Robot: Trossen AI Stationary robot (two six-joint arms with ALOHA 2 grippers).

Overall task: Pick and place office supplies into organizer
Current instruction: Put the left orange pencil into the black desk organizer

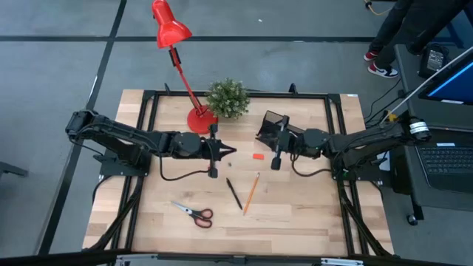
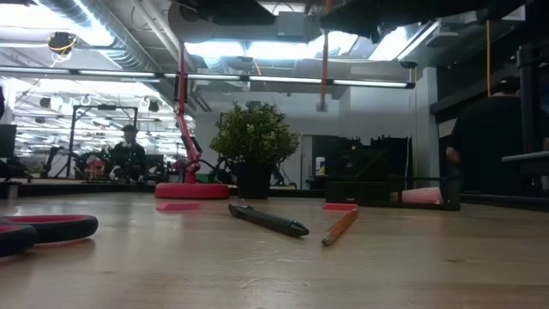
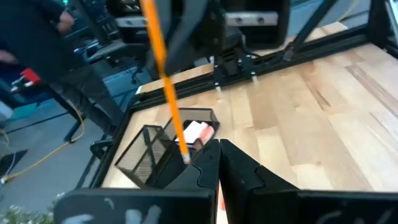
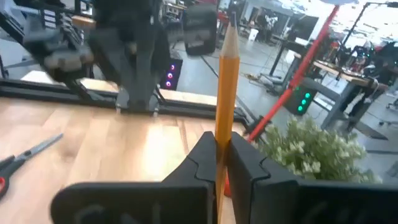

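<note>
While the right claw [image 4: 222, 152] clamps an orange pencil [image 4: 225, 81] upright, the left claw [image 3: 219, 163] is closed on nothing. Just beyond the left claw stands the black organizer [image 3: 146, 155].

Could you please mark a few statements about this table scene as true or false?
1. The right gripper holds a pencil. True.
2. The scissors are in the organizer. False: they lie on the table, far from it.
3. A pen lies on the table. True.
4. The left gripper is wide open. False: it is shut.
</note>
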